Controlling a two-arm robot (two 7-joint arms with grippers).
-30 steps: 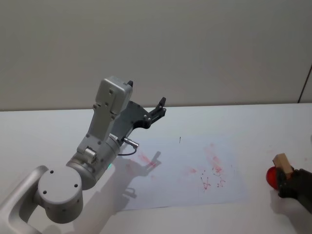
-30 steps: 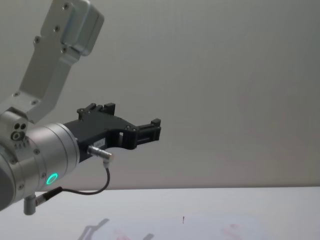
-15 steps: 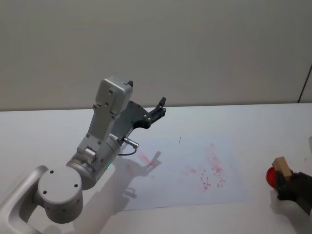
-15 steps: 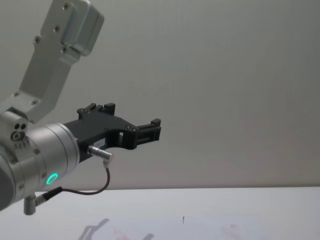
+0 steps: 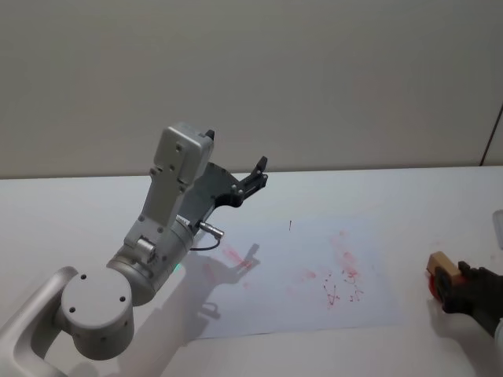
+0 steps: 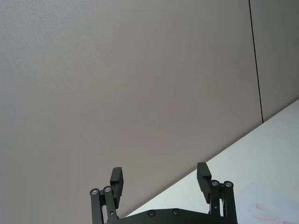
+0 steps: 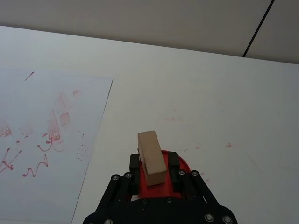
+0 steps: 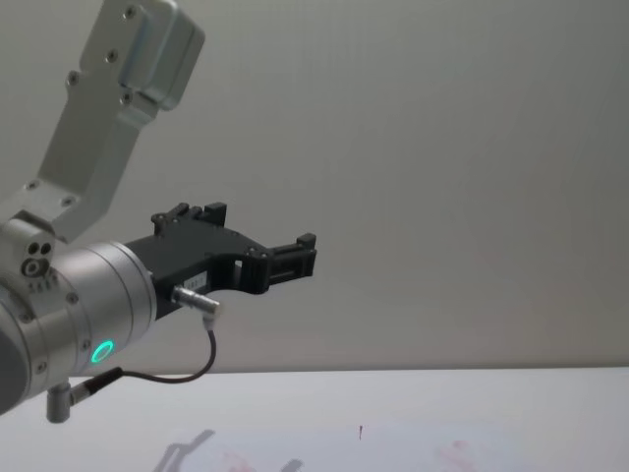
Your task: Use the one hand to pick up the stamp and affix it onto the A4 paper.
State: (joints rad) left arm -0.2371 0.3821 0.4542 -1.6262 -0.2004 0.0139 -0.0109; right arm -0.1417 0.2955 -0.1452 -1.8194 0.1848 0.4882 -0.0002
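Right gripper (image 7: 152, 175) is opening around the stamp (image 7: 150, 157), off right of the A4 paper (image 5: 295, 275), letting it loose at the red ink pad, while the left gripper (image 6: 161, 179) idles high with fingers apart.

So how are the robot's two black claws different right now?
The left black two-finger end effector is raised high above the white table, while the right black end effector sits low by the table's right edge. The left one's fingers are spread open and hold nothing; the right one is partly open and opening around the small light-brown wooden stamp. Both are black plastic with two fingers.
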